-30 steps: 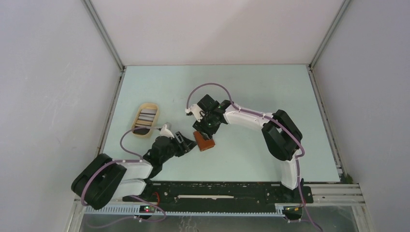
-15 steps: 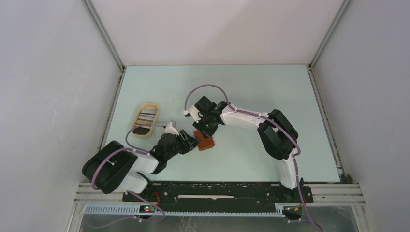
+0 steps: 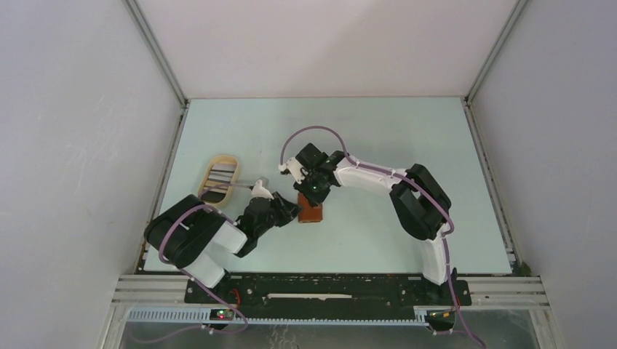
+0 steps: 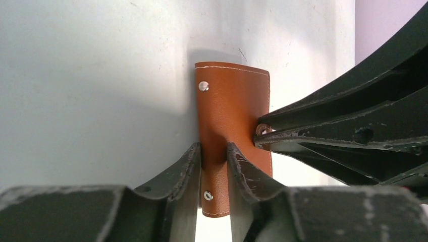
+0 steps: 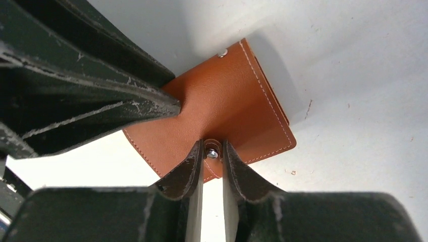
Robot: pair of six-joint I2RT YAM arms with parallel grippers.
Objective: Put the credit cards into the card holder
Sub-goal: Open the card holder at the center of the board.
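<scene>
A: Where's the card holder (image 3: 311, 212)?
B: Brown, mid-table (image 3: 385, 138), a bit left of centre and toward the near edge, right between the two grippers. Can't tell if it's resting on the surface or slightly raised.

A: Left gripper (image 4: 213, 153)?
B: Nearly closed, clamped on the card holder's left edge. There's one finger on each face, and the leather creases between them. It comes in from the left in the top view (image 3: 292, 211).

A: Right gripper (image 5: 211, 151)?
B: Also narrowed right down. Its tips pinch the small clasp tab (image 5: 211, 147), with the metal snap (image 5: 212, 154) between them. In the left wrist view it touches the holder's right edge (image 4: 262, 132). From above it sits over the holder, reaching in from the back (image 3: 313, 190).

A: Credit cards (image 3: 218, 177)?
B: In the oval tray (image 3: 234, 169), left side of the table, well apart from the holder. They show as light and dark strips, too small to count.
</scene>
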